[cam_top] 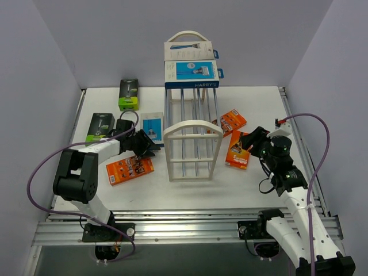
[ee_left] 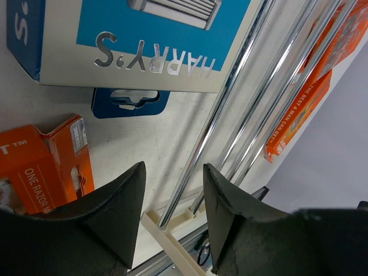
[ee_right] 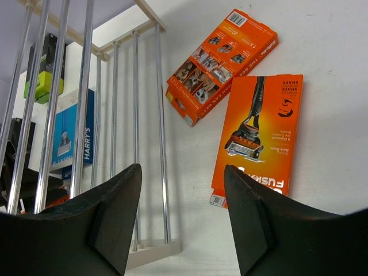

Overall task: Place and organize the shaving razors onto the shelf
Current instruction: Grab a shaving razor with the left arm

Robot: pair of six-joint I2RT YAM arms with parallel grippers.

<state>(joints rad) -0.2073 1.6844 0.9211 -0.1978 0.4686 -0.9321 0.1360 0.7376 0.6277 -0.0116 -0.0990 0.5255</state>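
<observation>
The shelf [cam_top: 192, 144] stands mid-table with two blue-and-white shaving razors [cam_top: 191, 72] stacked on its far top end. Another blue box [cam_top: 152, 126] lies flat left of it, beside an orange box [cam_top: 130, 169]. My left gripper [cam_top: 150, 146] hovers between those two, open and empty. In the left wrist view the left gripper [ee_left: 172, 195] frames bare table and shelf bars [ee_left: 230, 103], below the Harry's box [ee_left: 144, 40]. My right gripper [cam_top: 248, 142] is open over an orange Fusion box [ee_right: 261, 132]. Between the right gripper [ee_right: 183, 201] jaws I see table and part of the shelf.
Two black-and-lime boxes [cam_top: 129, 94] [cam_top: 99, 125] lie at the far left. A second orange box [ee_right: 221, 63] rests by the shelf's right side, near the Fusion box. The shelf's chrome bars [ee_right: 138, 115] stand close to both grippers.
</observation>
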